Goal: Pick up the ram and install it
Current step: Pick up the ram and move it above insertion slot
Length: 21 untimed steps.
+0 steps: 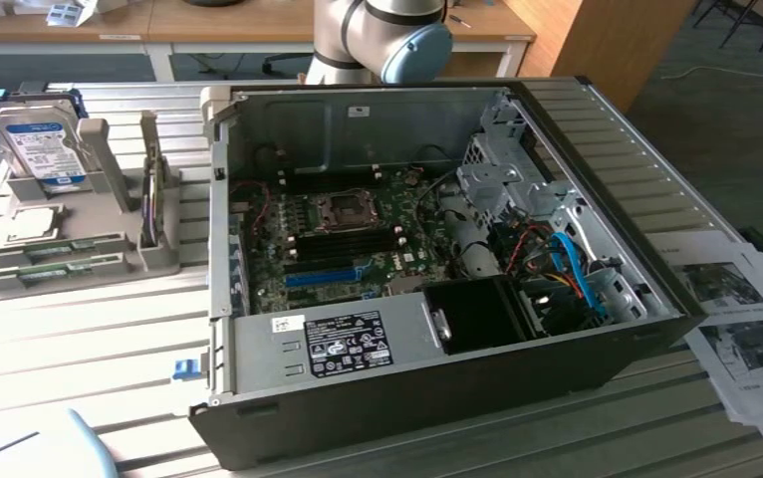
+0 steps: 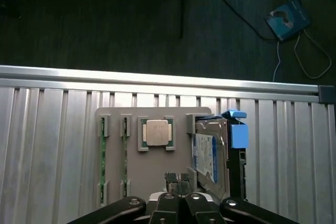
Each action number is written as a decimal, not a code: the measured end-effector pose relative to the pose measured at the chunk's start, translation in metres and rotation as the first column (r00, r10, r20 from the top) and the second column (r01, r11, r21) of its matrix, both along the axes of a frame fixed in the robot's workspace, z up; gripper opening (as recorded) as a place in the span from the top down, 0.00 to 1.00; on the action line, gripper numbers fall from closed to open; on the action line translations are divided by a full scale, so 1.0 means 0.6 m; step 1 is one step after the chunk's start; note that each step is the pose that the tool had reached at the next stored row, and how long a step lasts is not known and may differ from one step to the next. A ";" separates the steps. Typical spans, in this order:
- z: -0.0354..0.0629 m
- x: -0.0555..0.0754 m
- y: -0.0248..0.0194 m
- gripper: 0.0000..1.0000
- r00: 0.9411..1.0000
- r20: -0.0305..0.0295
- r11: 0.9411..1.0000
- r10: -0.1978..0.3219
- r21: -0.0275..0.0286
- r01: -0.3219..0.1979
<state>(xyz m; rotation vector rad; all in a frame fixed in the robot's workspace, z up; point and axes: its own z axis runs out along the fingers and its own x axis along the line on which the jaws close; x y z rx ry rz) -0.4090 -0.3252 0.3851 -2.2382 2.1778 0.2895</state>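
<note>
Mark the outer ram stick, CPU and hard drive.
outer ram stick [image 2: 103,158], wrist view, green edge mid-length
CPU [image 2: 157,132], wrist view, centre of lid
hard drive [image 2: 203,156], wrist view, blue-and-white label

Exterior view, as I see it: my grey robot arm with a pale-blue joint cap [image 1: 412,50] stands behind the open black tower computer case [image 1: 488,388] on the slatted aluminium table [image 1: 90,339]. At the exterior view's left, a grey plastic holder [image 1: 116,194] carries an upright silver hard drive [image 1: 39,149] and two flat green ram sticks [image 1: 60,247]. Printed paper sheets [image 1: 740,329] lie at its right.
</note>
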 end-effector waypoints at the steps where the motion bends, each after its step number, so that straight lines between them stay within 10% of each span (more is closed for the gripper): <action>1: 0.000 0.000 0.0000 0.91 1.000 0.000 1.000 0.008 0.001 -0.008; 13: 0.000 0.000 -0.0001 0.91 1.000 0.002 1.000 0.012 0.002 -0.012; 21: 0.000 -0.001 0.0000 0.91 0.998 0.058 1.000 0.012 0.002 -0.012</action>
